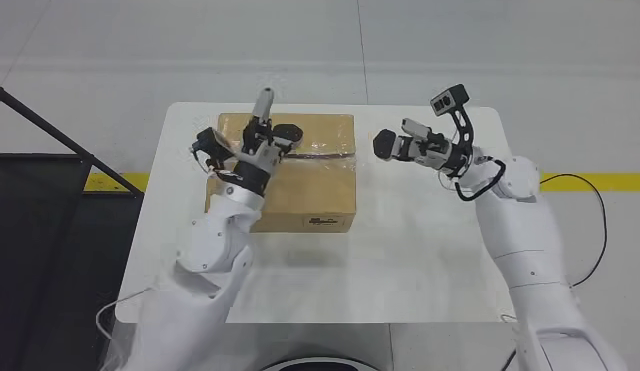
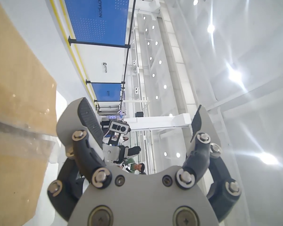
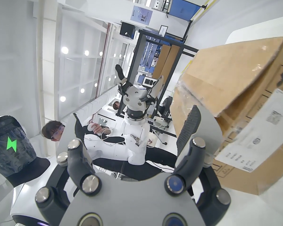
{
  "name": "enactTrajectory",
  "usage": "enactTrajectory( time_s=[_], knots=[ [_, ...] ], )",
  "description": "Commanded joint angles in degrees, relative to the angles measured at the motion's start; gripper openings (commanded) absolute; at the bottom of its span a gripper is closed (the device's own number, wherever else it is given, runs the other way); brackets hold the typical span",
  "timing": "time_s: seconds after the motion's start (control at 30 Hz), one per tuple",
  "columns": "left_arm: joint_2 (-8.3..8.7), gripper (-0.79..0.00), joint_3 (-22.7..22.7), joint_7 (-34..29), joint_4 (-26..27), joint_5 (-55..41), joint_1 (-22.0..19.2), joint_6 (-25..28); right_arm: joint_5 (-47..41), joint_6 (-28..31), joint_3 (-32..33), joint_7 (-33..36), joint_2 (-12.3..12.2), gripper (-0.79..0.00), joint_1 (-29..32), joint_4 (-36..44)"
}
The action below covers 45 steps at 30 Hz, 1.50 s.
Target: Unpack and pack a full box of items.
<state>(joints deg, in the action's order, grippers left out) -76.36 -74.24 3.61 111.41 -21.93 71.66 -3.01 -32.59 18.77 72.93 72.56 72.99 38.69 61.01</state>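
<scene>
Left gripper [image 2: 141, 116]: open, the two fingers spread wide with nothing between them. From above, it [image 1: 275, 119] is over the far left part of the box top, near the taped seam.
Left gripper's aim: in the right wrist view, it [image 3: 139, 76] is raised, with its fingers pointing up and away from the cardboard. It touches nothing.
Left arm: it crosses the box's left half from the near side, covering part of the top.
Right gripper [image 3: 132, 118]: open and empty, its ribbed pads facing each other across a broad gap.
Right gripper's place: in the top view, it [image 1: 385, 144] hangs above the table just beside the box's right side. It is apart from the box, and its fingers are turned toward it.
Box [image 1: 320, 186]: a closed brown cardboard carton, lying flat on the left half of the table with its flaps down. Its top fills one edge of the left wrist view [image 2: 14, 83], and a corner of it stands close in the right wrist view [image 3: 238, 83].
Tape [image 1: 320, 154]: a clear strip runs along the seam across the top, from left to right. It looks wrinkled where it folds over the box's end [image 3: 186, 90].
Label [image 3: 261, 130]: a white printed sheet is stuck on a side face of the box.
Table [image 1: 420, 261]: white with rounded corners, bare to the right of and in front of the box.
Floor: pale grey, with a yellow line [image 1: 590, 181] running past the table's right side.
</scene>
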Motion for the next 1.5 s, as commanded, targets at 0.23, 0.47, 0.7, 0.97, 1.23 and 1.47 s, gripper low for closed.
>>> enactTrajectory(
  time_s=[0.23, 0.47, 0.7, 0.97, 1.23, 1.47],
  knots=[
    [2.15, 0.000, -19.91, -11.09, 2.92, -0.42, 12.30, 3.72, 3.45, -6.40, -9.90, -3.80, 2.25, 0.000, -5.07, -0.64],
    [2.72, 0.000, -24.74, -16.11, -1.79, -1.06, 15.14, 4.78, 1.40, -7.49, -16.73, -7.89, 5.05, 0.000, -9.00, -4.52],
    [2.67, 0.000, -24.05, -17.10, -4.76, -2.84, 14.53, 5.63, 1.48, -9.97, -23.04, -13.01, 8.16, 0.000, -12.99, -9.33],
    [2.75, 0.000, -24.18, -18.12, -5.74, -3.80, 14.09, 5.69, 4.28, -10.75, -25.90, -12.42, 9.72, 0.000, -15.94, -14.68],
    [2.93, 0.000, -24.29, -19.15, -4.00, -3.91, 13.18, 4.40, 6.59, -9.61, -23.86, -11.10, 8.81, 0.000, -15.43, -16.45],
    [3.24, 0.000, -22.39, -22.05, -0.84, -2.25, 11.26, 0.44, 8.10, -8.97, -20.54, -9.77, 7.10, 0.000, -13.00, -13.94]
  ],
)
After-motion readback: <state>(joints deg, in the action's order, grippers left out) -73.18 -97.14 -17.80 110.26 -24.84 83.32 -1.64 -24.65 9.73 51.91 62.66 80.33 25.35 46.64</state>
